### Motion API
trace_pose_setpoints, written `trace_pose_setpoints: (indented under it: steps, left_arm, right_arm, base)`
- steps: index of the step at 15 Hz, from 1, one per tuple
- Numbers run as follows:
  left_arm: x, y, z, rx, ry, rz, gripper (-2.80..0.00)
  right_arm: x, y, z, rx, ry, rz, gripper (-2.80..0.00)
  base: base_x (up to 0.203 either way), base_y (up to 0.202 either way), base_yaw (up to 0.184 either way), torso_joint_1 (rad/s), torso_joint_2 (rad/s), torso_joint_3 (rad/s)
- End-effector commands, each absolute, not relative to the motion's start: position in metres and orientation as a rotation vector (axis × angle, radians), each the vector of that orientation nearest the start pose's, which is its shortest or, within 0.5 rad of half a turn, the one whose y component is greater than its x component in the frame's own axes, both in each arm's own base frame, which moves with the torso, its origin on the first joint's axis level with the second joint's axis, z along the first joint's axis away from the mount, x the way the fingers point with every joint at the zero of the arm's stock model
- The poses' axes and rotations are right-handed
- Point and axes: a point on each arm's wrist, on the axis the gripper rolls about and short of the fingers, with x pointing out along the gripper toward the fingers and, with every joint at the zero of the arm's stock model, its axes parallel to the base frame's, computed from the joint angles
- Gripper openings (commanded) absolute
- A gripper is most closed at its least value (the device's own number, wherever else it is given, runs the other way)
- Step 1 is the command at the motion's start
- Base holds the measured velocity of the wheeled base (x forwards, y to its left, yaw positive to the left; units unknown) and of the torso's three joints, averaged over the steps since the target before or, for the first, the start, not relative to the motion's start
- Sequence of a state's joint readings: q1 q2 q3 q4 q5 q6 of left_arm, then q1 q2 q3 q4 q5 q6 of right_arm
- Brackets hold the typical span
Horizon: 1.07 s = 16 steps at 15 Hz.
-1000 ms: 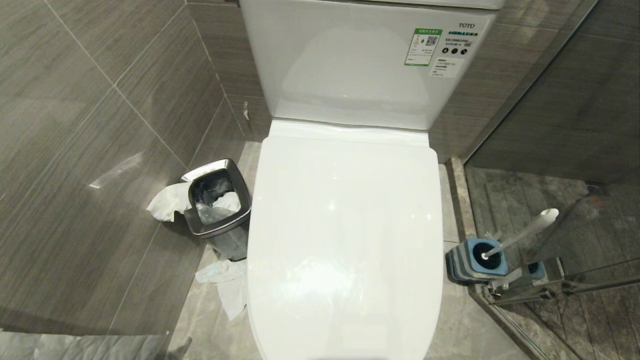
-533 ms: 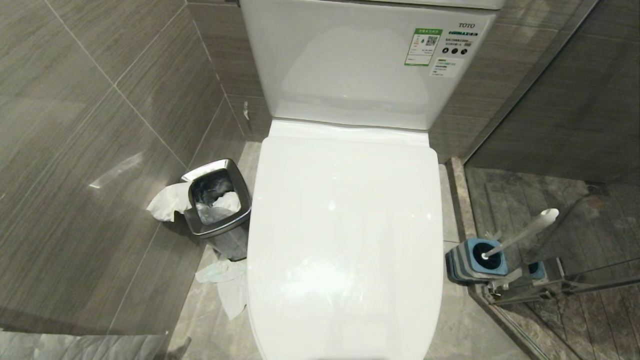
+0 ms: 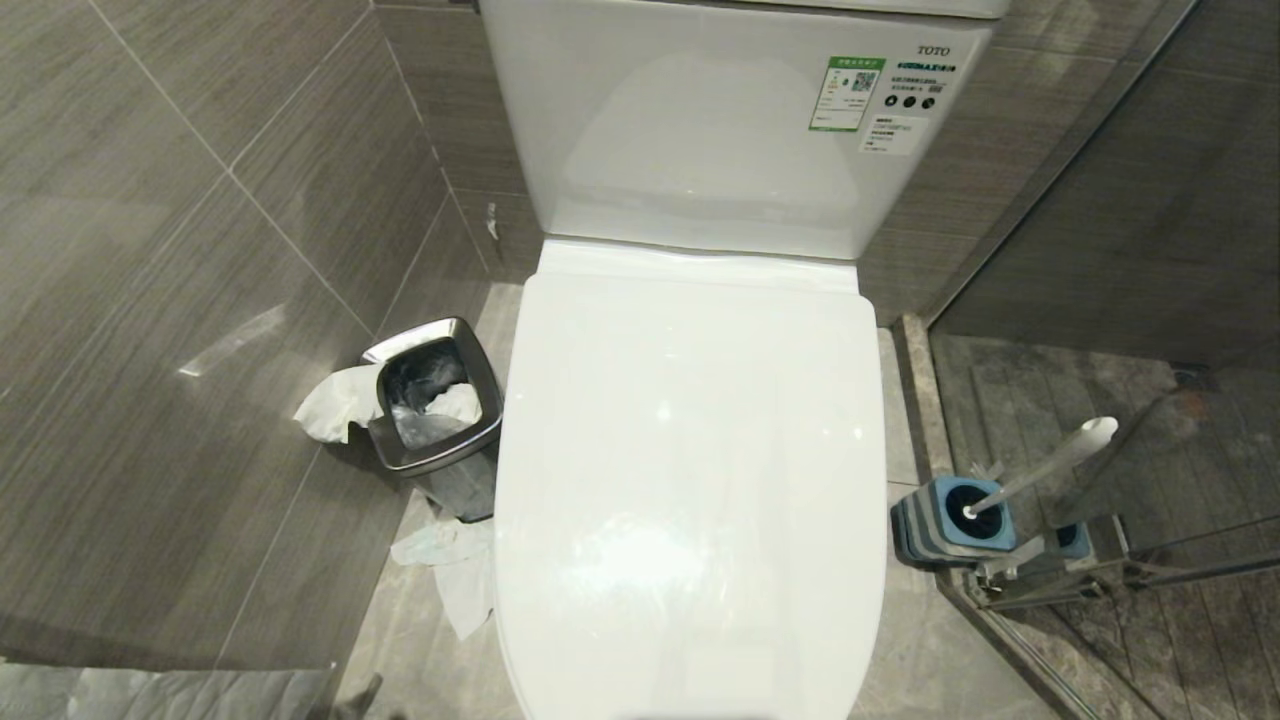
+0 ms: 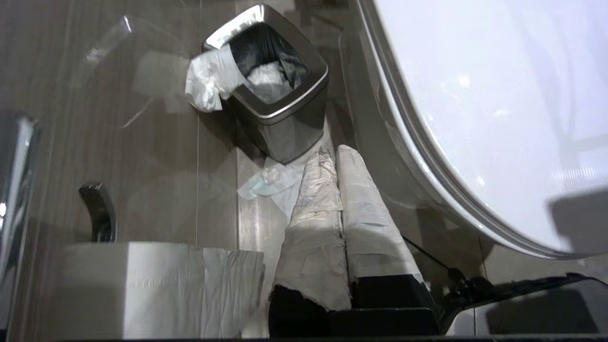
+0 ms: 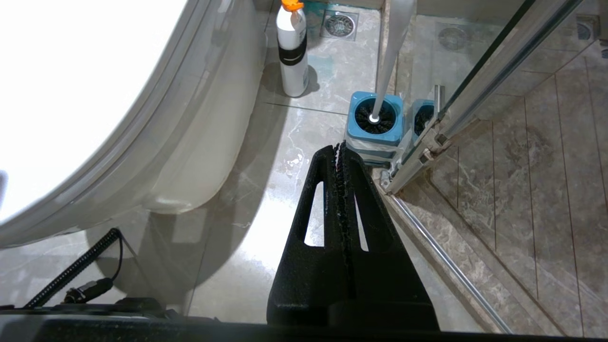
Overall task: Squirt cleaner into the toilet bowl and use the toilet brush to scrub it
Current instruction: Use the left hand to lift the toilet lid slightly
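While its lid lies shut, toilet brush (image 3: pixel 1040 470) stands in holder (image 3: pixel 950 520).

The glossy white ceramic toilet tank (image 3: pixel 720 130) carries the only readable lettering: the brand "TOTO" (image 3: pixel 932 50) printed in small grey capitals near its upper corner on the robot's right. Just beside it sits a green-and-white rectangular sticker (image 3: pixel 846 93) with a QR code; its small print is too fine to read. Below the brand are a line of tiny characters, three dark round symbols and a small white label (image 3: pixel 892 133), all illegible. Nothing else in the pictures bears readable text.
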<state>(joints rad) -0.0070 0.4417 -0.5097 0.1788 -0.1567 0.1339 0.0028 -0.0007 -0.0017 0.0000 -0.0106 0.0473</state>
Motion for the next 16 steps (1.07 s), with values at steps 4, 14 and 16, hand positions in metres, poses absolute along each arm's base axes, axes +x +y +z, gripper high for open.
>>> trace_pose_setpoints:
  steps: [4, 14, 16]
  left_arm:
    - [0.087, -0.007, 0.23, 0.124, 0.362, -0.226, -2.8]
    - [0.195, -0.039, 0.221, 0.167, 0.55, -0.323, -2.8]
    - [0.21, -0.043, 0.213, 0.176, 0.561, -0.298, -2.8]
  right_arm:
    - [-0.023, 0.0, 0.076, 0.048, -0.002, -0.008, -2.8]
    - [-0.023, 0.0, 0.076, 0.048, -0.002, -0.008, -2.8]
    - [-0.023, 0.0, 0.076, 0.048, -0.002, -0.008, -2.8]
  base:
    - [0.0, 0.0, 0.0, 0.0, 0.0, 0.0]
    - [0.0, 0.0, 0.0, 0.0, 0.0, 0.0]
    - [0.0, 0.0, 0.0, 0.0, 0.0, 0.0]
